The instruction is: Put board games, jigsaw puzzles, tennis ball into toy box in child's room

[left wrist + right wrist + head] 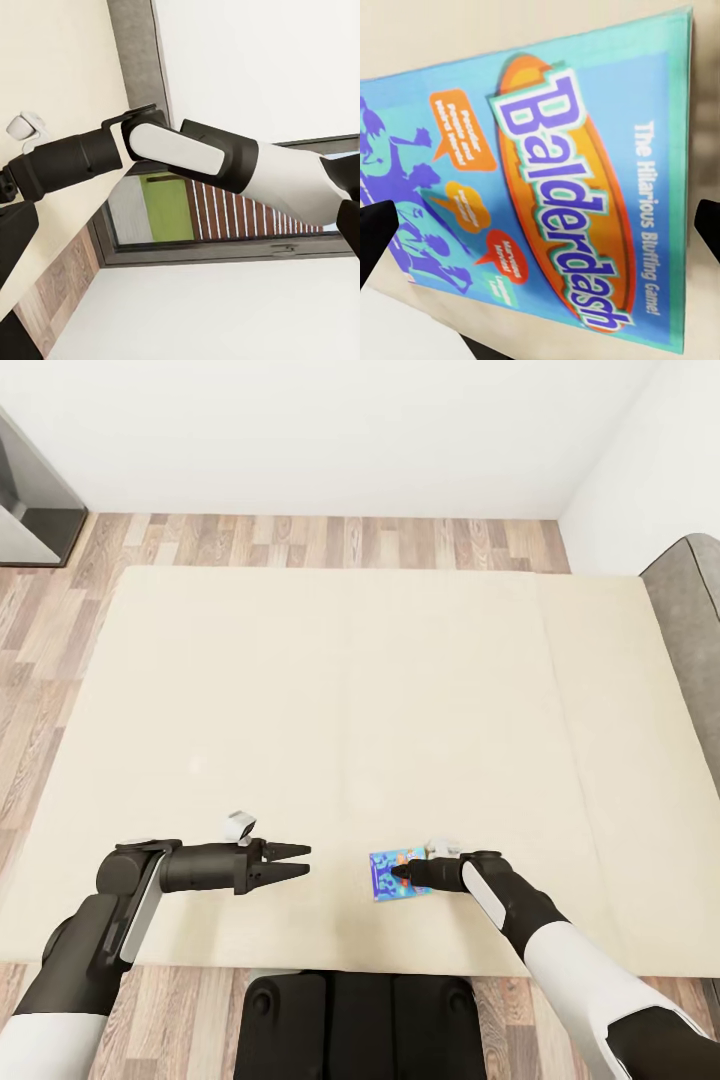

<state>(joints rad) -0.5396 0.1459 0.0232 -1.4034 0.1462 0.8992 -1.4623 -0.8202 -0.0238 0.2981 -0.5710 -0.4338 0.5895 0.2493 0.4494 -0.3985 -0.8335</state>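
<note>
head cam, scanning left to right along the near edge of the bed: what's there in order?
left hand → small blue board game, lying flat on the bed → right hand, its tips over the game's right part → grey headboard at the far right.

One bed (300, 690) is seen, its beige mattress made of two parts, and one small blue board game (398, 874) lettered "Balderdash" is counted on it. Two arms are counted, each ending in one end effector: the left end effector (300, 861), on which two dark pointed fingers (288, 850) are shown, and the right end effector (398, 873), of which two dark fingertips (376, 234) are glimpsed in the right wrist view. One grey-framed window (225, 217) is made out in the left wrist view.
</note>
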